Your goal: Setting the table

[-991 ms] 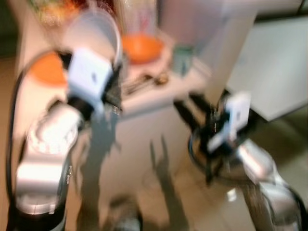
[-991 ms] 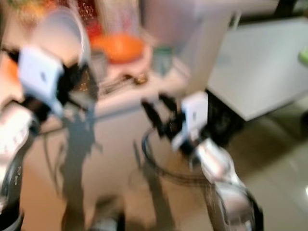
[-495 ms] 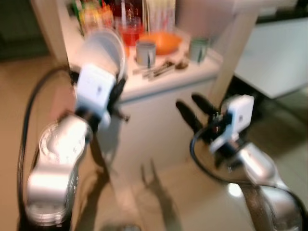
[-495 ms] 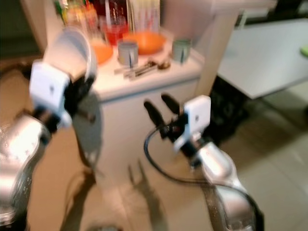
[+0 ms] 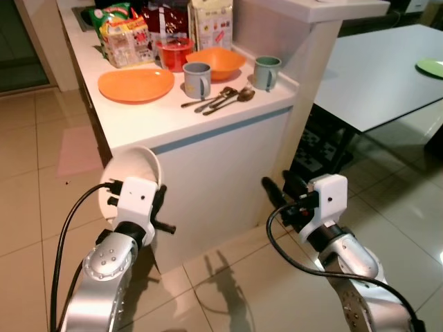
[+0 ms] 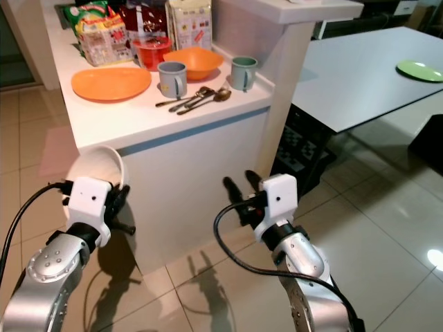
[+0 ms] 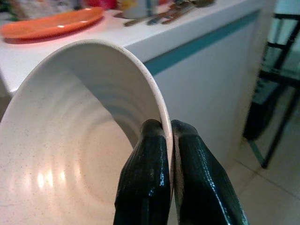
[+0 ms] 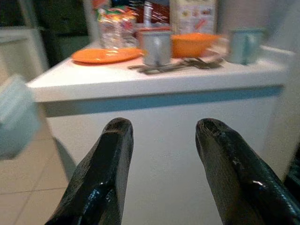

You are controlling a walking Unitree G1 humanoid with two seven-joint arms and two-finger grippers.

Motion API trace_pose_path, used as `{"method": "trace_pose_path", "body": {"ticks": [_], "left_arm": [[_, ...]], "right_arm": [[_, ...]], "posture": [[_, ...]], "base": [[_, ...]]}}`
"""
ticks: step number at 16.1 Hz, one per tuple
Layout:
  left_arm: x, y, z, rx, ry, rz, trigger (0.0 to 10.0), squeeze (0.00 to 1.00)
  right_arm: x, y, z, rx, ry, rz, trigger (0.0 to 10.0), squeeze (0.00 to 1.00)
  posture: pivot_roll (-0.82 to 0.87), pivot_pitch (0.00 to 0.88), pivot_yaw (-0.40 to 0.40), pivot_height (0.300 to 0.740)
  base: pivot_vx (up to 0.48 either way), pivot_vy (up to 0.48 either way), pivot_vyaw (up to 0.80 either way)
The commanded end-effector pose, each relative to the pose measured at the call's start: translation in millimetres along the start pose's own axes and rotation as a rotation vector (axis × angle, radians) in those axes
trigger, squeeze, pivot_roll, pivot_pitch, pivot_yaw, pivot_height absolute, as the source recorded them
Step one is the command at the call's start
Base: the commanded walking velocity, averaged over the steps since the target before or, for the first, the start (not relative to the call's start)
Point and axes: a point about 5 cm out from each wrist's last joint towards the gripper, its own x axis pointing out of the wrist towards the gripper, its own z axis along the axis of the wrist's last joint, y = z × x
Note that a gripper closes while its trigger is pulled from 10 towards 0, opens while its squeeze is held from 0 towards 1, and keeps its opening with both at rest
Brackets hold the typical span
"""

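my left gripper (image 7: 169, 140) is clamped on the rim of a speckled white ceramic bowl (image 5: 135, 173), held low beside the white counter (image 5: 180, 121) — a carrying step, i judge. my right gripper (image 8: 161, 136) hangs spread and empty. next: turn toward the grey dining table (image 5: 377, 76) and set the bowl down level.

Counter (image 5: 208, 117) front blocks grippers ahead; floor (image 5: 41, 200) L open.

Snack packets (image 5: 124, 38) crowd the far end of the white counter (image 5: 166, 121), a red tub (image 5: 174, 52) beside them. Beige floor tiles (image 5: 34, 180) gleam below.
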Motion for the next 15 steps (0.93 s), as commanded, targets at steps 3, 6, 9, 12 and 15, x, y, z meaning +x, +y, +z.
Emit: {"method": "trace_pose_path", "body": {"ticks": [3, 6, 9, 12, 15], "left_arm": [[1.3, 3.1, -0.5, 0.026, -0.042, 0.028, 10.0, 0.00], [5.3, -0.4, -2.3, 0.107, -0.063, 0.018, 10.0, 0.00], [6.6, -5.4, -3.8, 0.132, -0.055, -0.006, 10.0, 0.00], [7.5, -8.1, -6.1, 0.192, -0.065, -0.025, 10.0, 0.00], [6.7, -8.6, -6.5, 0.221, -0.067, -0.035, 10.0, 0.00]], "right_arm": [[-1.9, -16.5, -14.6, 0.013, 0.061, -0.103, 10.0, 0.00], [-0.7, -22.9, -24.9, -0.009, 0.117, -0.138, 10.0, 0.00], [-2.1, -23.9, -25.0, -0.018, 0.122, -0.135, 10.0, 0.00], [-1.8, -24.6, -30.8, -0.019, 0.136, -0.126, 10.0, 0.00], [-4.0, -21.8, -35.2, -0.018, 0.150, -0.117, 10.0, 0.00]], "posture": [[0.09, 0.000, -0.013, 0.740], [0.08, 0.000, -0.012, 0.740], [0.07, 0.000, -0.013, 0.740], [0.09, 0.000, -0.019, 0.740], [0.08, 0.000, -0.017, 0.740]], "base": [[0.000, 0.000, 0.00], [0.000, -0.205, 0.00], [0.000, -0.434, 0.43], [0.000, -0.433, 0.80], [0.000, -0.431, 0.80]]}}
